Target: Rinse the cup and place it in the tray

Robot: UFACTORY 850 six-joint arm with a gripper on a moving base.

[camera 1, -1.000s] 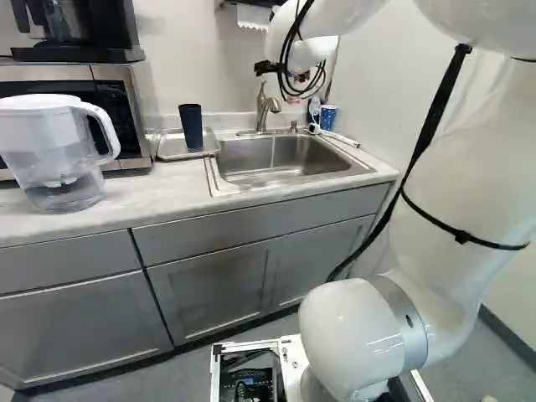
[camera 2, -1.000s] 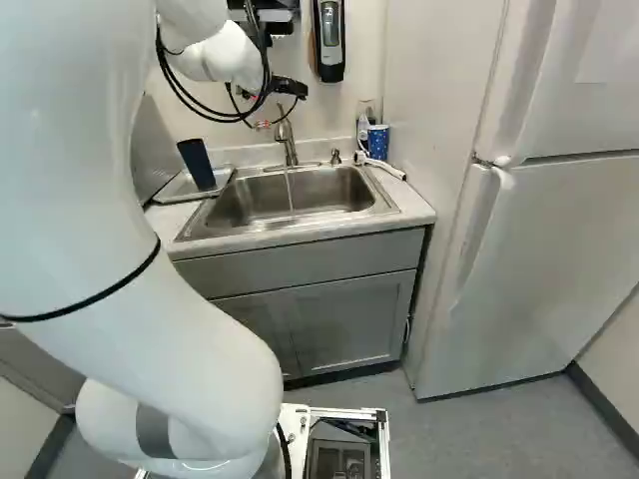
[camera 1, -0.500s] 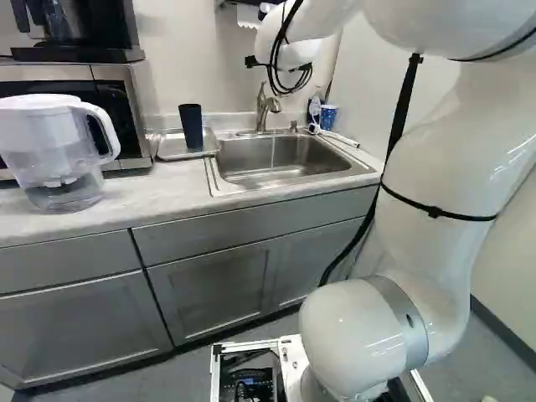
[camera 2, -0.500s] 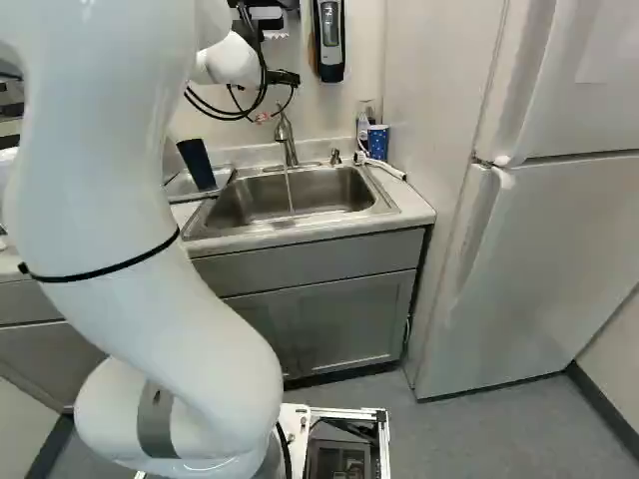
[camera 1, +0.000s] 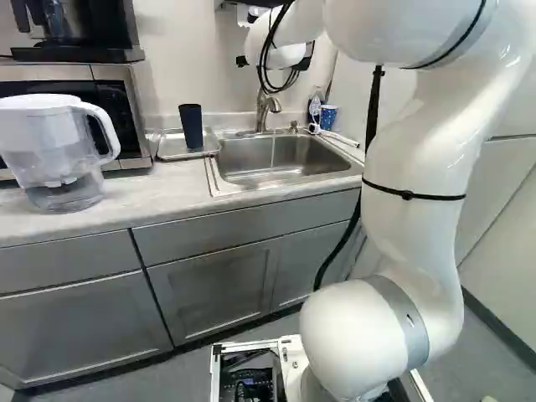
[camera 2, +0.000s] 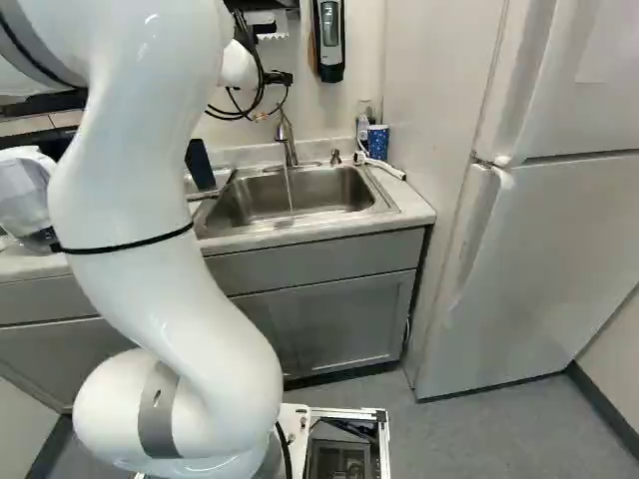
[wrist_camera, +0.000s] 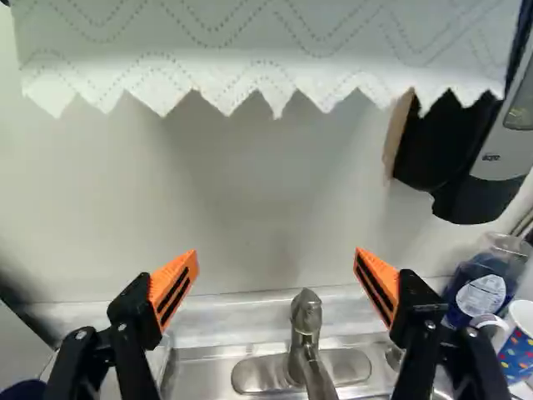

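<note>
Tabletop (camera 1: 172, 188) carries the lot. Sink (camera 1: 276, 182) is set into it, thin water stream (camera 2: 291, 192) dropping in from the faucet (camera 2: 286, 140). Clear pitcher (camera 1: 59, 146) with white lid, in front of the microwave (camera 1: 48, 74); fill level: partly full. Metal tray (camera 1: 171, 149) sits just beside the sink, dark blue cup (camera 1: 191, 126) standing in it. Inside of that cup isn't visible to me. Past the sink, by the wall: bottle (wrist_camera: 479, 287) with blue liquid, dotted paper cup (wrist_camera: 518, 350) beside it, contents unclear.

My fingers (camera 2: 262, 116): up near the faucet, above the sink. Wrist view has my fingers (wrist_camera: 276, 254) wide apart, nothing clamped. Dark blue cup is lower than them and off to the tray side, outside the gap, not touching.
</note>
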